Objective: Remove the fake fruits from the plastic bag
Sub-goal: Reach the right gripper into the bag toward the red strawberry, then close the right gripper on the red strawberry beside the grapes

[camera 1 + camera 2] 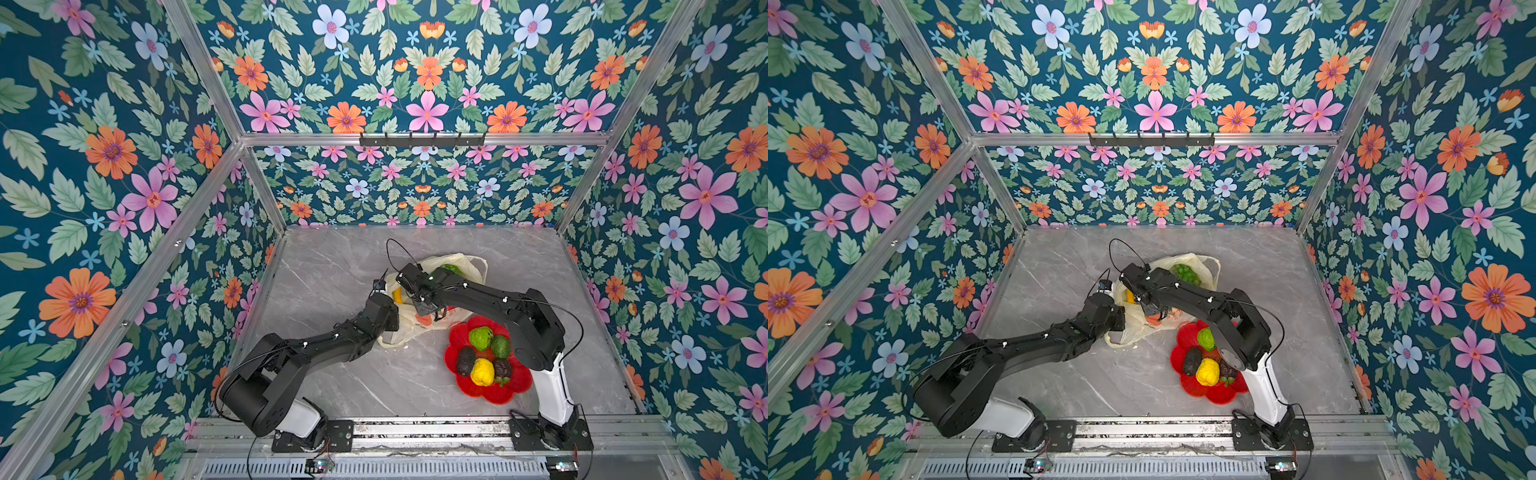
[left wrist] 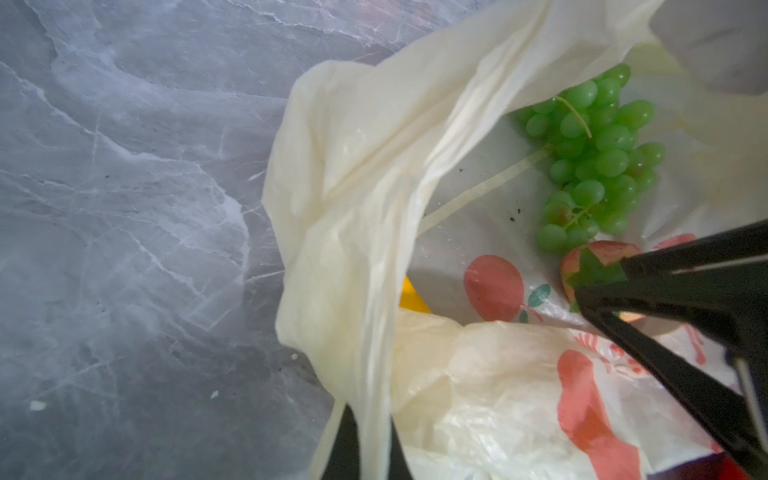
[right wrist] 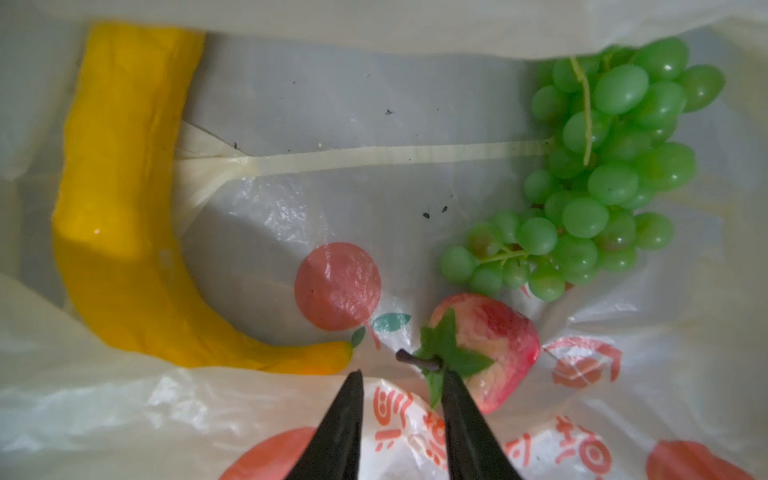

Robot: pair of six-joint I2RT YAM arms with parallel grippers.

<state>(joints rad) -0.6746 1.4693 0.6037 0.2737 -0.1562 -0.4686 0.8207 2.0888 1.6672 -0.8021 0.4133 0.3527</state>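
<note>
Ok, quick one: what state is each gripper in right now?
Left gripper: shut on the rim of the plastic bag.
Right gripper: open, its tips either side of the strawberry stem inside the bag.

One plastic bag holds three fake fruits: one banana, one grape bunch, one strawberry. One red dish carries five: two green bumpy fruits, two dark fruits, one yellow bell pepper.
</note>
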